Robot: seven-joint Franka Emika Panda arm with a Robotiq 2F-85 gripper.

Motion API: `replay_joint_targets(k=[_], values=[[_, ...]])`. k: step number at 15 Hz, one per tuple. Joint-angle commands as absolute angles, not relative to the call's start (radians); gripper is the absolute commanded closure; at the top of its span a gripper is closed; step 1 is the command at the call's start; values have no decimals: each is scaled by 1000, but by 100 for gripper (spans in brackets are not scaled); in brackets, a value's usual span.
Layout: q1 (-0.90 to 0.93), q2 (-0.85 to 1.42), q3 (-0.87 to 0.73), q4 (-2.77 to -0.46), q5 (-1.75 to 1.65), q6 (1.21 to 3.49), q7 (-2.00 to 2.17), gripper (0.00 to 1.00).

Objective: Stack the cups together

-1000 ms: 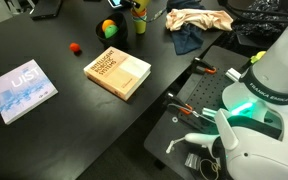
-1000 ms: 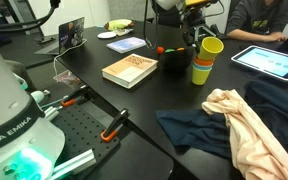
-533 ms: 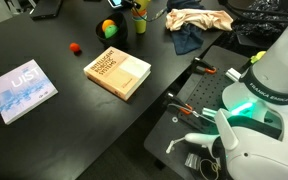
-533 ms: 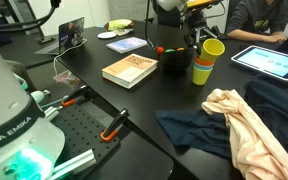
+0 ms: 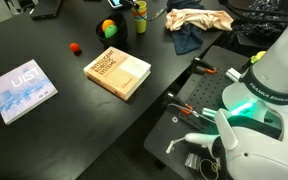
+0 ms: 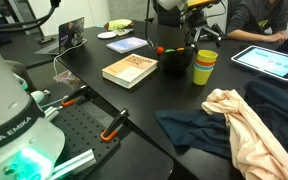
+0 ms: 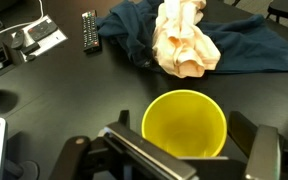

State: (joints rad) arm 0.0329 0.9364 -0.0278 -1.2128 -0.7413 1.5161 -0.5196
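Gripper (image 7: 182,138): dark blocky fingers spread wide, nothing clamped. The smooth, round plastic yellow-green cup (image 7: 185,124) sits directly beneath, between the fingers, open rim up. In an exterior view it tops the nested cups (image 6: 203,70) w/ an orange band under it; soft crumpled peach cloth (image 7: 184,38) lies nearer the camera.

cups (image 7: 184,128) — smooth, faintly glossy plastic; cloth (image 7: 187,40) soft, creased fabric; table (image 7: 64,100) — matt black.
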Motion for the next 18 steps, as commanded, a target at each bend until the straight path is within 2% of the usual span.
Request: replay_joint_targets(k=[1,6,12,18], values=[[30,898,-26,-1231,-754,1517,-543,0],[12,881,-20,-1158,-697,1437,-559,0],[-58,846,-6,-1005,-430,1256,-590,0],[-144,802,17,-965,-164,1281,-538,0]])
